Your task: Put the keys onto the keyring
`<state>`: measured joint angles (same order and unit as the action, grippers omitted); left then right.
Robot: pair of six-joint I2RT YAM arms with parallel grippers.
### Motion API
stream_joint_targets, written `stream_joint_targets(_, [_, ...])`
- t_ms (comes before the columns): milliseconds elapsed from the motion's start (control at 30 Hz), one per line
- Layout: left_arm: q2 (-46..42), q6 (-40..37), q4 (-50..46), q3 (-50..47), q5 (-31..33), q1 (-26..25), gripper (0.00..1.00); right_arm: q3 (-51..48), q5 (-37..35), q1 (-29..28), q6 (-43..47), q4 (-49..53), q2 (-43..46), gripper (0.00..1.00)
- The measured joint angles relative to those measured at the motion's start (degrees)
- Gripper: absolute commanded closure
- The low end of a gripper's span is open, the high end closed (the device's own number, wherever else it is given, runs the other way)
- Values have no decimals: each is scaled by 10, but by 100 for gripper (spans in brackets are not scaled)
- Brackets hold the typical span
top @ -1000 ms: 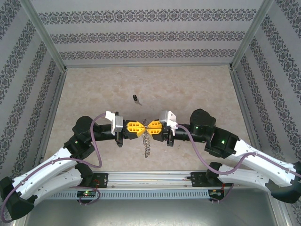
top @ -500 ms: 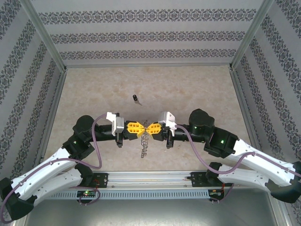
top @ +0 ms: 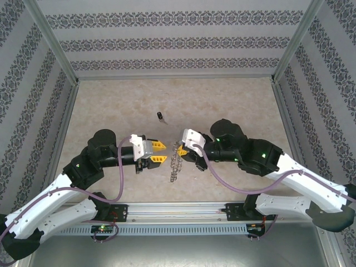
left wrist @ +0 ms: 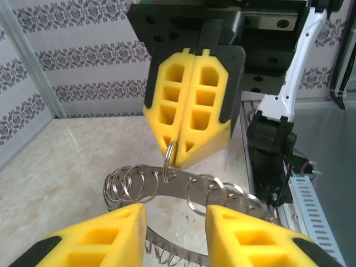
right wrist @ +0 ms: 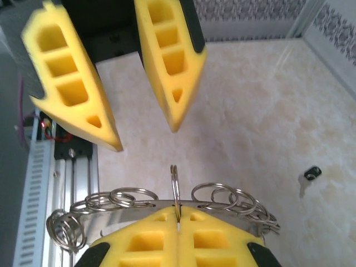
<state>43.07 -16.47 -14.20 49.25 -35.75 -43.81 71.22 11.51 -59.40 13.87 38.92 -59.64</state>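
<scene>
Overhead view looking down from behind, wrist views close, facing each other, sharing the keyring [left wrist: 178, 188]

key [top: 160, 117]: one, on the counter [top: 233, 105] beyond both claws
ring [top: 175, 161]: one, at the right claw's tip
loops [right wrist: 133, 196] on the ring's rim: many, too crowded to count
claws: two, left claw [top: 158, 152] and right claw [top: 182, 150]
arms: two
counter: one
</scene>
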Motion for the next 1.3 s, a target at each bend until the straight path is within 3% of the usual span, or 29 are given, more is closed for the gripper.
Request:
stream_joint_targets(333, [21, -16, -21, 1, 0, 0, 66, 68, -13, -5, 33, 94, -66, 100])
stream_joint_targets(667, [43, -15, 0, 1, -5, 0, 67, 79, -1, -12, 42, 102, -79, 100])
stream_joint_targets(1067, [64, -9, 26, 1, -13, 0, 77, 79, 1, -12, 42, 102, -83, 100])
stream_joint_targets(1133, [68, -9, 26, 1, -15, 0, 80, 79, 1, -12, 42, 102, -83, 100])
stream_joint_targets(1233, [71, -6, 27, 1, -19, 0, 98, 79, 1, -12, 42, 102, -83, 100])
stream_joint_targets(1300, [71, -10, 26, 1, -24, 0, 100, 79, -3, -12, 42, 103, -83, 100])
